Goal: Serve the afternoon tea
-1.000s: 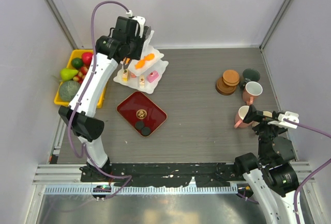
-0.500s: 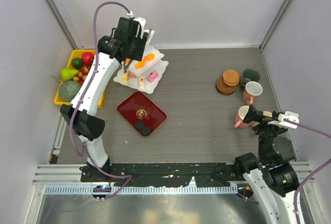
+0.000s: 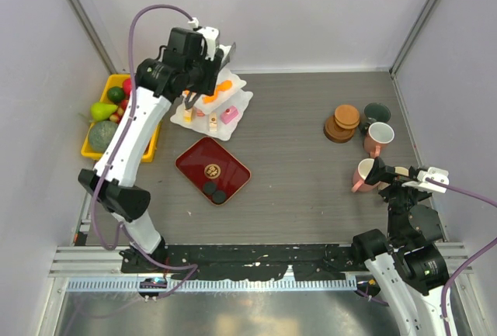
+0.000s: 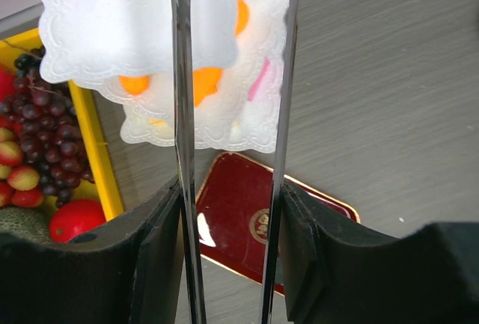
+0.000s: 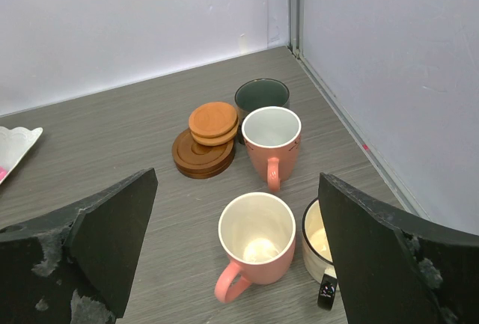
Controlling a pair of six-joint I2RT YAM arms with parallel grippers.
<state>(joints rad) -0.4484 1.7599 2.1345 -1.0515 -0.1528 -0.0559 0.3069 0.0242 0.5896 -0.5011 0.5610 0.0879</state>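
The white three-tier stand stands at the back left, with orange pastries on a tier and a pink pastry lower down. My left gripper hovers over the stand, part open, with the metal tongs between its fingers. Their two blades run up past the frame's top edge, so the tips are hidden. A red tray holds black round pastries. My right gripper stands open above a pink mug, touching nothing.
A second pink mug, a green mug, a beige mug and stacked brown coasters cluster at the right wall. The yellow fruit tray sits against the left wall beside the stand.
My left wrist has shifted a little to the left above the stand, still holding the tongs, whose blades stand slightly wider apart. The right arm has not moved.
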